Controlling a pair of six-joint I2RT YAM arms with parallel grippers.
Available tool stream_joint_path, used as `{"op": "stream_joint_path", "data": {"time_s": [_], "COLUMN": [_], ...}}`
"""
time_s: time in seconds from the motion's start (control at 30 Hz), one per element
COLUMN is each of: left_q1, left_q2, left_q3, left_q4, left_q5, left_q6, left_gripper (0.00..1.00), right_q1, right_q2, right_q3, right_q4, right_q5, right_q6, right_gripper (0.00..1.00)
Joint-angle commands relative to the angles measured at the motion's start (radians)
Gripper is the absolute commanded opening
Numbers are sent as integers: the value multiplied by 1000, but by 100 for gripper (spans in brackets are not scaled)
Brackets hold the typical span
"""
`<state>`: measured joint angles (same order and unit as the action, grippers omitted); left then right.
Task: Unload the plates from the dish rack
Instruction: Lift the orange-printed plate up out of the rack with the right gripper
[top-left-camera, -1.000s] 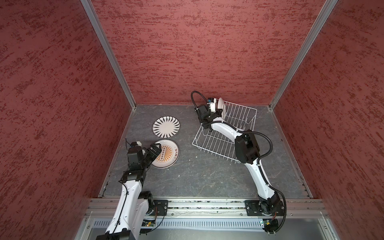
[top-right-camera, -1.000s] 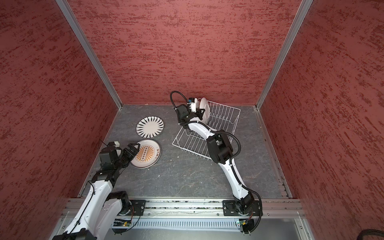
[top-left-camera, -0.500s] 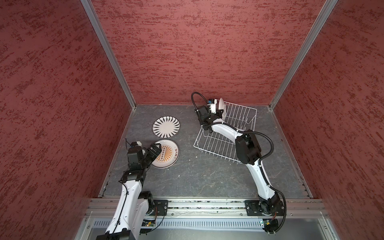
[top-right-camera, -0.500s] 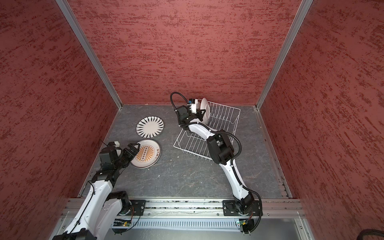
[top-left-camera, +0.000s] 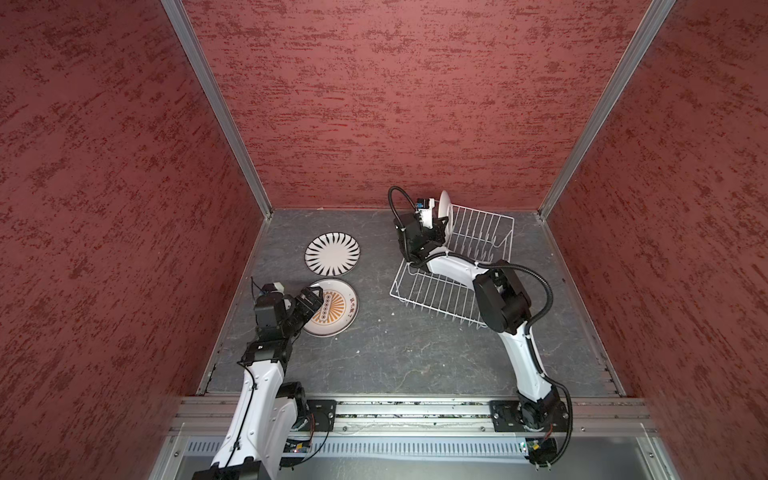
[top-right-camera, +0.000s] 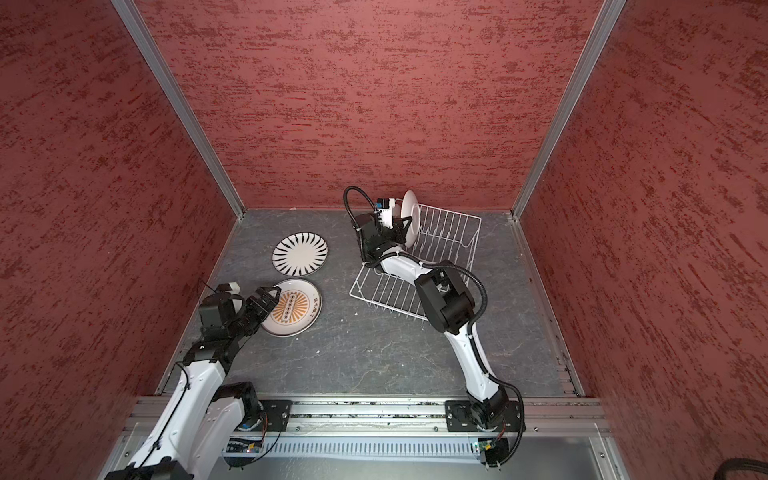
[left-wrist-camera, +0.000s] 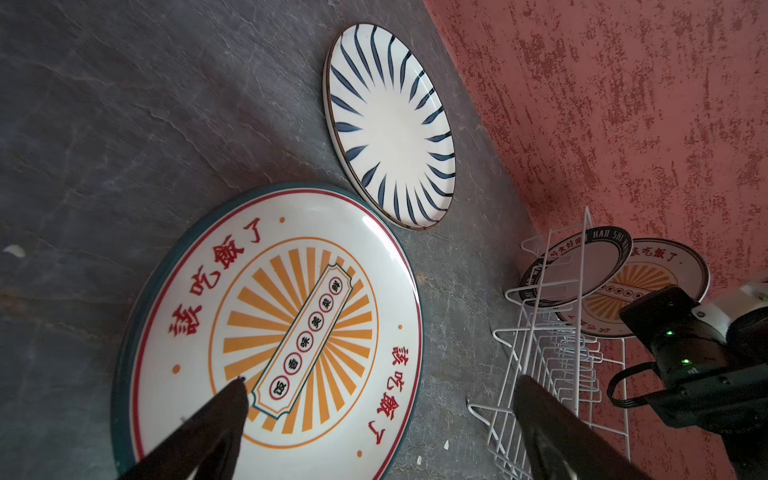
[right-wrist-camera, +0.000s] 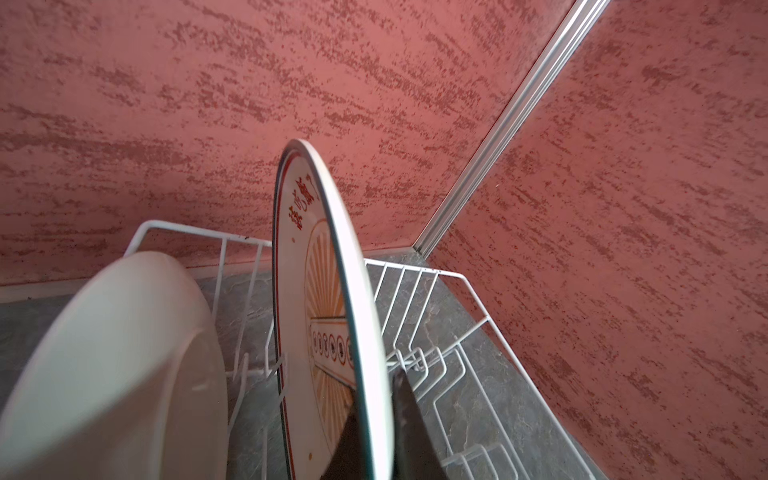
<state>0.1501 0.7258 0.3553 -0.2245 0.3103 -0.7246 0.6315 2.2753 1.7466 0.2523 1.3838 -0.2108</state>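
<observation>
And the right pincer (right-wrist-camera: 380, 424) is clamped tight on the rim of the upright sunburst plate (right-wrist-camera: 299, 299) at the far end of the dish rack (top-left-camera: 453, 286), near the back edge of the bench (top-left-camera: 395, 353). A dark-rimmed plate (left-wrist-camera: 577, 266) stands just beside it. Over by the left edge, the left pincer (left-wrist-camera: 382, 384) is spread wide above the flat sunburst plate (top-left-camera: 336, 307), with the striped plate (top-left-camera: 332, 254) lying just behind.

The floor (top-left-camera: 415, 353) between the striped plate (top-left-camera: 332, 254), the flat sunburst plate (top-left-camera: 337, 308) and the rack (top-left-camera: 478, 232) is open. In the rack, the plain-backed plate (right-wrist-camera: 124, 353) and the upright sunburst plate (right-wrist-camera: 357, 332) leave a narrow gap.
</observation>
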Motion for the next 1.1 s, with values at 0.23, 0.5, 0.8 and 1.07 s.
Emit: {"op": "stream_joint_path", "data": {"time_s": [0.23,0.5,0.8,1.07], "left_q1": [-1,-3,-9,-24], "left_q2": [-13,-18,-53,-67], "left_q3": [12,22,13,37], "left_q4": [-1,-1,62,99], "left_q5": [11,19,76,128], "left_q6": [11,8,8,6], "left_gripper": [99,99,99,99], "right_q1": [20,47,65,68], "right_q2": [-10,-58,-215,-303], "right_q3": [48,103,237,265], "right_q4": [906,762,-306,-590], "right_q5": [75,35,-192,-481], "right_q6": [-791,-756,83,353], "right_gripper": [0,0,0,0]}}
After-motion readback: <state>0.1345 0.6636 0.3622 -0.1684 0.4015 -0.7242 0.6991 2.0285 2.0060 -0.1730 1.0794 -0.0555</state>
